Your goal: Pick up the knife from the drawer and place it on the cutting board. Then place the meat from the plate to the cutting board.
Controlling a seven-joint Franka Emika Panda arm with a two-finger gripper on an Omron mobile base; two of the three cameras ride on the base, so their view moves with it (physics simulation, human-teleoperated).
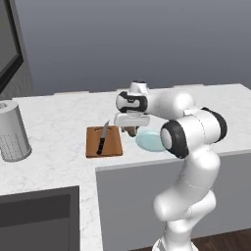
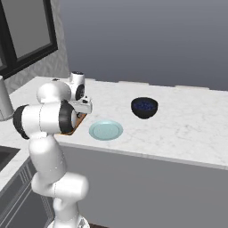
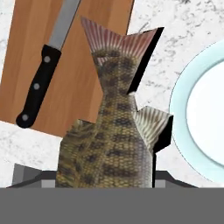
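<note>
Gripper [image 1: 130,130] clamps the meat [image 3: 109,131] beside the cutting board [image 1: 112,142]

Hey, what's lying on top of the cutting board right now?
The knife lies flat on the cutting board. The meat, a scaly fish held in the gripper, hangs by the board's edge, hiding the counter and board corner beneath it.

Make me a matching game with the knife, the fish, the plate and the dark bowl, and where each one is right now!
Things:
1. black-handled knife
2. brown scaly fish meat
3. pale blue-green round plate
4. dark round bowl

Places:
A. held up in the fingers
B. bare, at the counter's front edge
C. lying on the reddish-brown wooden cutting board
D. farther back on the white counter

Pairs: 1-C, 2-A, 3-B, 4-D
</note>
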